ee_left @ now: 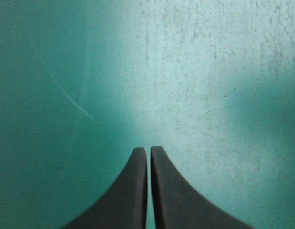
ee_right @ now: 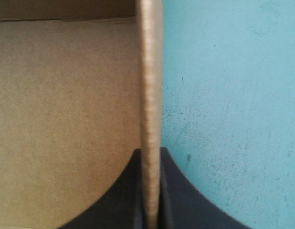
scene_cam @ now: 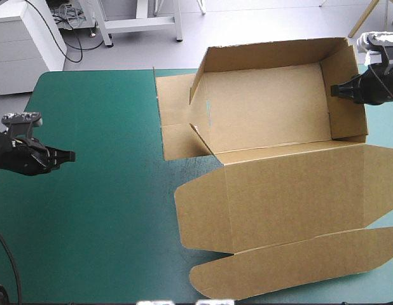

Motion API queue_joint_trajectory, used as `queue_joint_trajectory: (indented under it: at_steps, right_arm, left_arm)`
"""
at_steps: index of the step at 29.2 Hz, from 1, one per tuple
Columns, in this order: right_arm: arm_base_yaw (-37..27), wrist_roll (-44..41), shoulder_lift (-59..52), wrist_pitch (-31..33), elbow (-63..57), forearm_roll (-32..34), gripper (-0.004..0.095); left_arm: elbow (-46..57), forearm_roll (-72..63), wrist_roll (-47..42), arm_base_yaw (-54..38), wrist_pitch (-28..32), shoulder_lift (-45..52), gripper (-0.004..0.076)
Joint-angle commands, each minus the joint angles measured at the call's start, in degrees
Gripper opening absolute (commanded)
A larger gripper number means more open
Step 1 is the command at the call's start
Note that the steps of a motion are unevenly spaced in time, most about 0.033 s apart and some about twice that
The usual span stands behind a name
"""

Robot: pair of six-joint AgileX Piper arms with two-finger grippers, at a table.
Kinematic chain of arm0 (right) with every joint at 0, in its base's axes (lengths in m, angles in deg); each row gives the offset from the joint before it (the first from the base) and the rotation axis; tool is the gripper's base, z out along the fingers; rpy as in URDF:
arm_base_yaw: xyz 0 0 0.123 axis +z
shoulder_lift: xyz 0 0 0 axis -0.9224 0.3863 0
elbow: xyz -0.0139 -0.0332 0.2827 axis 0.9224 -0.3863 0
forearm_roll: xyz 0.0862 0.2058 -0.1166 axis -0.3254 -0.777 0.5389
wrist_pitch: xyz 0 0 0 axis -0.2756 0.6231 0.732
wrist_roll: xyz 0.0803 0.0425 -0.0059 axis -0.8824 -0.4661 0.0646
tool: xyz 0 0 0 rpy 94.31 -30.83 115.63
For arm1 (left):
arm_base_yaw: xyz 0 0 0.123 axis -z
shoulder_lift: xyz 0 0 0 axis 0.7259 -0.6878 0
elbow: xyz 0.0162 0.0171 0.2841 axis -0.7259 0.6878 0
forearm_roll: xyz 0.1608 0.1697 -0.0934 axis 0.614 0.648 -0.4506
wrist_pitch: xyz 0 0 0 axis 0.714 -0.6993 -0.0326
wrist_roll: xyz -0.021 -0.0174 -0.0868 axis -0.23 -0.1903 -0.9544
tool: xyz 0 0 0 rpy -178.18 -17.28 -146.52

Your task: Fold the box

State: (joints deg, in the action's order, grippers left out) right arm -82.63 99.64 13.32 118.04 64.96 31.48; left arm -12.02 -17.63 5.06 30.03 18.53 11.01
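Upper right of the high view: brown box (scene_cam: pixel 266 114) on the teal-green bench (scene_cam: pixel 95 222), an open tray with far wall and right wall (scene_cam: pixel 346 117) upright, left wall (scene_cam: pixel 196 89) folded outward, lid (scene_cam: pixel 292 190) lying flat toward the lower right, its rounded front flap (scene_cam: pixel 292 264) near the bottom edge. Two flat panels (scene_cam: pixel 177 114) spread on the cover just left of the tray. Faint bluish streak (scene_cam: pixel 209 111) on the tray floor near the left wall, possibly a printed mark, too small to read. At the upper right edge, right claw (scene_cam: pixel 336 91) pinching the right wall, board edge between its black fingers. At mid left, left claw (scene_cam: pixel 69 154) pressed together over bare cover, well apart from the box.
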Motion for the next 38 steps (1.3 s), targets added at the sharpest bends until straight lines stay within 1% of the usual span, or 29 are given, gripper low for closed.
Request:
queue_joint_trajectory:
  at_steps: [1,4,9,11,13,16,17,20,22,23,24,26,28,31,32,34,35,36,38]
  right_arm:
    - [-0.39,0.02,-2.69,-2.16,1.59,-4.74,-0.0020]
    - [-0.39,0.80,-2.93,-2.16,1.59,-6.67,-0.0020]
    - [-0.28,1.35,-2.93,-2.16,1.50,-9.53,-0.0020]
    - [-0.28,1.62,-2.93,-2.16,1.50,-10.29,-0.0020]
    - [-0.28,1.62,-2.93,-2.16,1.50,-10.97,-0.0020]
    - [0.43,1.99,-2.93,-2.16,1.50,-11.39,-0.0020]
    - [0.97,2.21,-2.93,-2.16,1.50,-11.48,-0.0020]
    - [3.21,2.47,-2.93,-2.16,1.50,-11.48,-0.0020]
    - [4.61,2.75,-2.93,-2.16,1.50,-11.37,-0.0020]
    - [5.31,2.80,-2.93,-2.16,1.50,-11.37,-0.0020]
    - [5.81,2.80,-2.93,-2.16,1.50,-11.37,-0.0020]
    - [6.63,2.80,-2.93,-2.16,1.50,-11.37,-0.0020]
    - [6.76,2.65,-2.93,-2.16,1.50,-11.73,-0.0020]
    - [7.00,2.65,-2.93,-2.16,1.50,-11.87,-0.0019]
    - [7.00,2.65,-2.93,-2.16,1.50,-11.87,-0.0019]
    - [7.00,2.65,-2.93,-2.16,1.50,-11.87,-0.0019]
    - [7.10,2.65,-2.93,-2.16,1.50,-11.87,-0.0020]
    - [7.10,2.65,-2.93,-2.16,1.50,-11.87,-0.0019]
    - [7.10,2.65,-2.93,-2.26,1.50,-11.87,-0.0019]
  left_arm:
    - [4.69,-8.89,5.04,-1.12,8.50,1.53,0.0013]
    - [10.08,-15.14,11.34,-0.91,13.29,1.42,0.0013]
    - [15.85,-22.58,17.88,-0.91,16.72,1.42,0.0013]
    - [16.93,-26.48,21.84,-0.91,16.88,1.42,0.0013]
    - [17.49,-31.74,27.09,-0.91,15.97,1.42,0.0013]
    - [17.58,-44.14,35.00,-0.91,13.21,1.34,0.0013]
    - [17.58,-48.45,36.69,-0.91,11.34,1.34,0.0013]
    - [17.58,-59.87,37.98,-0.91,7.67,1.34,0.0013]
    - [17.58,-64.72,41.22,-0.91,5.57,1.34,0.0020]
    - [17.58,-65.94,42.27,-0.91,4.53,1.34,0.0038]
    - [17.58,-66.41,43.06,-0.91,3.72,1.34,0.0070]
    - [17.58,-66.41,43.32,-0.91,2.59,1.34,0.0163]
    - [17.58,-66.27,43.32,-0.91,0.91,1.34,0.0315]
    - [17.58,-66.93,43.22,-0.91,-1.59,1.34,0.0575]
    - [17.58,-67.27,43.22,-0.91,-2.74,1.34,0.0630]
    - [17.58,-67.65,43.22,-0.91,-4.56,1.34,0.0715]
    - [17.58,-67.99,43.22,-0.91,-5.40,1.34,0.0724]
    - [17.58,-69.09,43.22,-0.91,-7.67,1.34,0.0724]
    - [17.45,-70.54,43.22,-0.91,-9.55,1.34,0.0722]
